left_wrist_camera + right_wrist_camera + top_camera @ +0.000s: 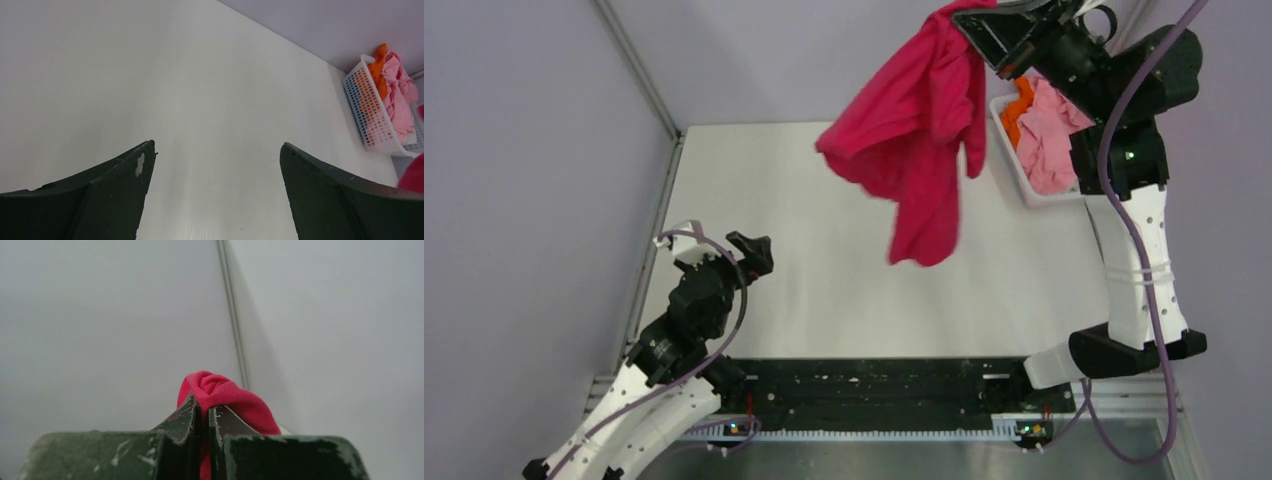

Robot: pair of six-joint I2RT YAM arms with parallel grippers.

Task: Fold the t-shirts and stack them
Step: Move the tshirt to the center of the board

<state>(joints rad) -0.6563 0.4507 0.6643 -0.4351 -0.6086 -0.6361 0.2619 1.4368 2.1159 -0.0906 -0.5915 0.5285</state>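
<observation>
The magenta-red t-shirt [919, 130] hangs bunched in the air over the back right of the table. My right gripper [969, 22] is shut on its top fold, high at the back; the pinched cloth [220, 392] shows between the jaws in the right wrist view. A light pink t-shirt [1051, 140] and an orange t-shirt [1018, 112] lie crumpled in the white basket [1024, 178]; they also show in the left wrist view, pink [400, 100] and orange [381, 70]. My left gripper [751, 252] is open and empty, well above the table's left part [217, 152].
The white slatted basket [367, 112] stands at the table's back right edge. The white table [804, 260] is bounded by grey walls at the back and left, with a metal rail [652, 250] along the left edge. A black strip [874, 390] runs along the near edge between the arm bases.
</observation>
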